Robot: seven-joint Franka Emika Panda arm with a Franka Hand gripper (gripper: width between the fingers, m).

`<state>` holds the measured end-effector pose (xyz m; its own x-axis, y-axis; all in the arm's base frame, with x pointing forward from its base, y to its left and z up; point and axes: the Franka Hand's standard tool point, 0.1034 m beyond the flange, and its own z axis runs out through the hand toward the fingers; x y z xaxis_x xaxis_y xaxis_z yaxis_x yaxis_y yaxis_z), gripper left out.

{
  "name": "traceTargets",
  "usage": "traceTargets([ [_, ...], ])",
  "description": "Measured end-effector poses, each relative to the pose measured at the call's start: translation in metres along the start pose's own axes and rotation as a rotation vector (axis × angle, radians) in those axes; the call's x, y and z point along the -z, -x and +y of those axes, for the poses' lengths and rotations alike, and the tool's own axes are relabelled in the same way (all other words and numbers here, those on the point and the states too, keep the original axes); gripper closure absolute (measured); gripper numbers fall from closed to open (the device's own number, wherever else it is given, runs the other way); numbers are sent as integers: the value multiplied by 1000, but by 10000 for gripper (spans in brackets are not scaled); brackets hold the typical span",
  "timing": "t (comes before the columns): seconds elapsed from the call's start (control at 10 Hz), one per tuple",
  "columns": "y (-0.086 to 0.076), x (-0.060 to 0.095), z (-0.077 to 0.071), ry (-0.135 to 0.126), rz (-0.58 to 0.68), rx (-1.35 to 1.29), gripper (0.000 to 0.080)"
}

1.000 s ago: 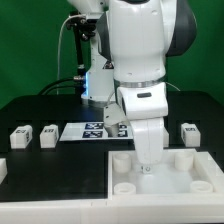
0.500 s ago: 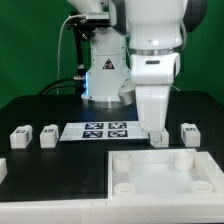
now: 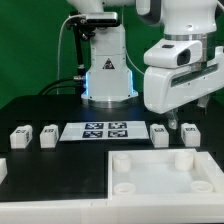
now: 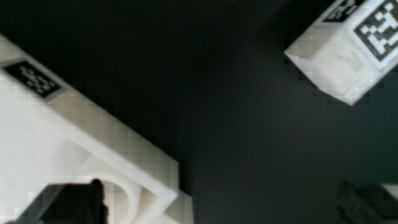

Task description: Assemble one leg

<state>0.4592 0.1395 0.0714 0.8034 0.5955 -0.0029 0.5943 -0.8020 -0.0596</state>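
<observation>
The gripper point(image 3: 176, 120) is hanging spread, holding nothing, near the tabletop's point(image 3: 30, 110) edge on the exterior view's right. I'd be centring it squarely over the leg point(image 3: 190, 133) before lowering.

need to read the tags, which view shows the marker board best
The exterior view: the marker board lies flat on the black table, whole and with its tags in plain sight. The wrist view shows none of it, only one leg and part of another white piece.
</observation>
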Motion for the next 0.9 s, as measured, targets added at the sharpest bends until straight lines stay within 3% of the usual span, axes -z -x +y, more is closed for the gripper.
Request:
traceTargets([
  [0.2, 0, -1, -4, -6, 0, -209, 150],
  [0.4, 3, -11, -27, -22, -20, -491, 150],
  [0.8, 4, -14, -31, -34, -63, -515, 150],
  [0.9, 9, -14, -32, -40, -123, -514, 150],
])
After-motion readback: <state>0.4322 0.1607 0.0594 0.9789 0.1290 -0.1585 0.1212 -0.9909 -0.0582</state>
